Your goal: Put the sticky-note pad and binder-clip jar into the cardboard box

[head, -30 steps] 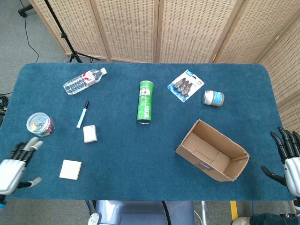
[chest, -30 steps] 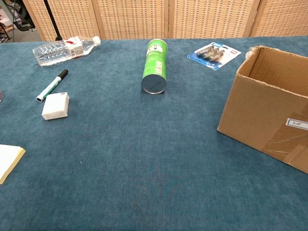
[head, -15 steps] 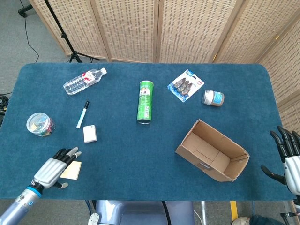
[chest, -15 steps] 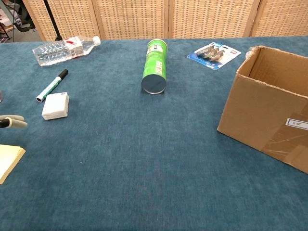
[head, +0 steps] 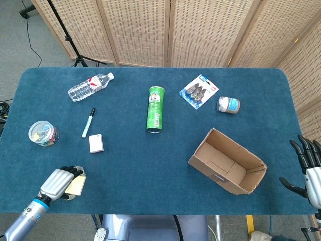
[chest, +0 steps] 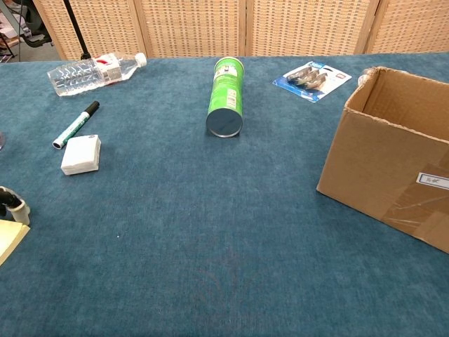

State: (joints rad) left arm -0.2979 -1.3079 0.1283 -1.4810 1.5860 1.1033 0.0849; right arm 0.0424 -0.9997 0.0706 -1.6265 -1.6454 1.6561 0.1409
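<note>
Left hand (head: 61,182) lies over the sticky-note pad (head: 76,186) at the near left table edge, fingers curled down across its top; whether they actually grip it, cannot tell. Right hand (head: 309,168) off the near right corner, fingers spread, holding nothing.

Risks, as I judge them: the pad is flat on blue cloth, so fingers may slide over it, push it off the near edge, or peel up only the top sheets. The cardboard box (head: 227,161) sits well apart to the right, a long carry. Binder-clip jar (head: 43,133) stands beyond the pad at the left edge, untouched.

Views: chest camera catches only a fingertip (chest: 15,206) and one pad corner (chest: 10,237), jar cut off, but shows the box wall height (chest: 393,168). Head camera alone shows both hands, the jar and the box's empty interior.
</note>
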